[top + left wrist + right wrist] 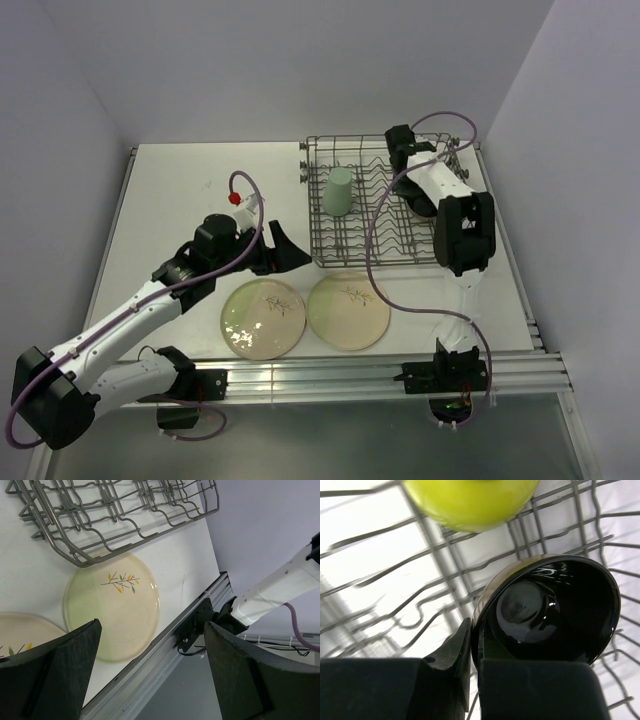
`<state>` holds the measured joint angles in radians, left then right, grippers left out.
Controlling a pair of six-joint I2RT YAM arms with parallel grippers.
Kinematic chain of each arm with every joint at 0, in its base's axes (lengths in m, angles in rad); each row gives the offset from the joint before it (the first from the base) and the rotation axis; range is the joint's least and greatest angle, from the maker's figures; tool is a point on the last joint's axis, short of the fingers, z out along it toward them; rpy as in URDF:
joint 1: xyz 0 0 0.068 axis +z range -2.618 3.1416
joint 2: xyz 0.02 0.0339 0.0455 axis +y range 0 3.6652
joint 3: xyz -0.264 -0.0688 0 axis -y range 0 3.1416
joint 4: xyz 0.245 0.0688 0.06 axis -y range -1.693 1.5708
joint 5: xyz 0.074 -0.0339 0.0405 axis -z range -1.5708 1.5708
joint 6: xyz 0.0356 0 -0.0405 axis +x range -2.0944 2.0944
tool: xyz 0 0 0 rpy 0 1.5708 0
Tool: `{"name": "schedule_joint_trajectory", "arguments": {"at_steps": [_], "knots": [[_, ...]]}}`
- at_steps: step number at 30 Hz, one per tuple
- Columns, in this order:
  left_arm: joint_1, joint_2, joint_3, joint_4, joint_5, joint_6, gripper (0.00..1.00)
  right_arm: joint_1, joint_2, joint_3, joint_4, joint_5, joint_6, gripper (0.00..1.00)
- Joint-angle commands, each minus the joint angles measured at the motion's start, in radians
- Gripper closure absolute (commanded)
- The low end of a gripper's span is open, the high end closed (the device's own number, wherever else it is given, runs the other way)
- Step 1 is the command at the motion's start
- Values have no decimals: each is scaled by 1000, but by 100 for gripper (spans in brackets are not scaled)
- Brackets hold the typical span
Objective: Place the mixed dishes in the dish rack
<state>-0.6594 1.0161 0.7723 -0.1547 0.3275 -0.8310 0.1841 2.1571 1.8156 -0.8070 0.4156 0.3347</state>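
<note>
While pinching dark cup (545,610) by rim with right gripper (475,650) in rack (340,262), with left gripper (152,625) wide, empty, probably seating it; next needs release.

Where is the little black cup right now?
In the right wrist view, the small dark cup is inside the dish rack, its rim pinched by the right gripper, with the lime-green round object just beyond it.

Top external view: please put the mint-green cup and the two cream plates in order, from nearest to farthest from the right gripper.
1. Mint-green cup, in the dish rack's left part; the right gripper pinches the dark cup in that rack too.
2. Right plate, on the table in front of the rack.
3. Left plate, beside it, further to the left.
</note>
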Motion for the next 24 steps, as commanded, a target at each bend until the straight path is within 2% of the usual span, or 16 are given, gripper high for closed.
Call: {"name": "schedule_joint_trajectory", "arguments": {"at_steps": [1,4,7,8,15,24], "knots": [[6,7,-4,61,25,17,10,-23,-160,-25,80,-124,53,100],[7,12,-4,66,25,15,10,-64,-227,-74,126,-223,73,100],[7,18,-5,66,22,15,10,-136,-287,-151,205,-403,108,100],[7,19,-4,64,22,15,10,-155,-296,-168,228,-523,119,100],[7,16,1,58,15,12,10,-290,-275,-288,368,-869,197,100],[9,62,13,80,24,9,10,-307,-266,-390,551,-1064,283,100]]}}
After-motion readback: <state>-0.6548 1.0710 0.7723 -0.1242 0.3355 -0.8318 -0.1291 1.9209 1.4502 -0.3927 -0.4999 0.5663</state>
